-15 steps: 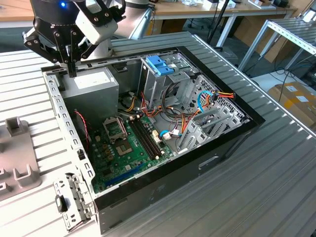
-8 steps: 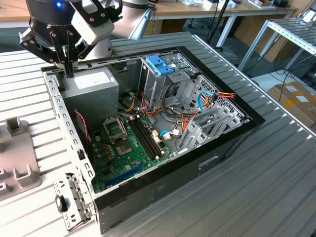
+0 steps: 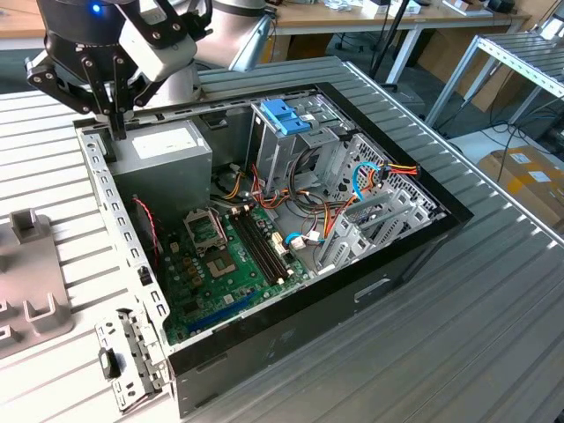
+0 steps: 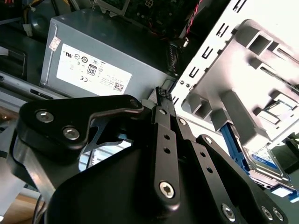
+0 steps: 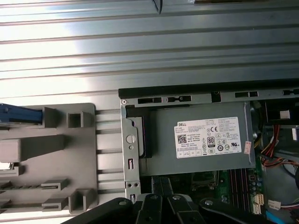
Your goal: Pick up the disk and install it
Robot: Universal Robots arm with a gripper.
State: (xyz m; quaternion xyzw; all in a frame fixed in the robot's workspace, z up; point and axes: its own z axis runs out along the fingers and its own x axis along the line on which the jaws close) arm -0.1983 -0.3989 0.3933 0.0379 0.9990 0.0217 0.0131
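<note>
Right under the jaws is a corner of the open computer case [image 3: 308,328], next to the grey power box [image 3: 163,163]. The jaws are pressed together, and nothing is between them. Out past the case wall from the jaws, a grey holder [image 5: 51,154] lies on the ribbed metal desk [image 3: 458,335]. In the second wrist view the disk [image 4: 259,158] sits in a slot of that holder, at the part farther from the jaws. It is a silver metal block with a blue plastic frame around it. The jaws do not touch it. I think the disk is hard and stiff and will not bend. It is likely a bit heavy for how thin it is, and its flat metal face looks smooth and may slip. It would probably break inside if it were dropped or bumped. The best place to pinch it seems to be across the two long blue sides, near the middle, so it does not tip.
</note>
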